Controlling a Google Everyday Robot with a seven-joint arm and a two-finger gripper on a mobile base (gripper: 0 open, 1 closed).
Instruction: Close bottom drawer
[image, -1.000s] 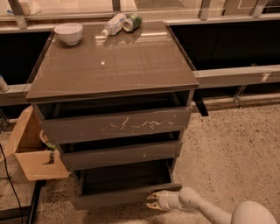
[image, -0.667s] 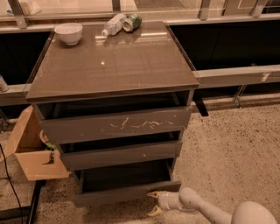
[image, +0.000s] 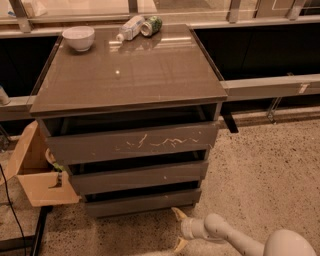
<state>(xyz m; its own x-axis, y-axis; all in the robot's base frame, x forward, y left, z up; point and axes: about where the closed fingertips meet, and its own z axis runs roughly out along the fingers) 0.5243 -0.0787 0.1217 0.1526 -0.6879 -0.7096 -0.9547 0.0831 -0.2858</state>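
Observation:
The bottom drawer (image: 142, 203) is the lowest, narrowest grey-brown front of the cabinet; its plain panel sits nearly flush under the middle front, with only a thin dark gap above it. My gripper (image: 178, 229) is low on the floor just in front of the drawer's right end, a little apart from the panel. Its two pale fingers (image: 178, 214) are spread open and hold nothing. The white arm (image: 235, 239) runs off to the bottom right.
The wide scratched top drawer front (image: 134, 142) and the middle front (image: 139, 177) stick out slightly. A white bowl (image: 79, 37), a plastic bottle (image: 130, 27) and a green can (image: 151, 25) sit on the cabinet top. An open cardboard box (image: 37, 175) stands at the left.
The bottom drawer has slid in from well open to nearly shut. My gripper has stayed in place, low near the floor.

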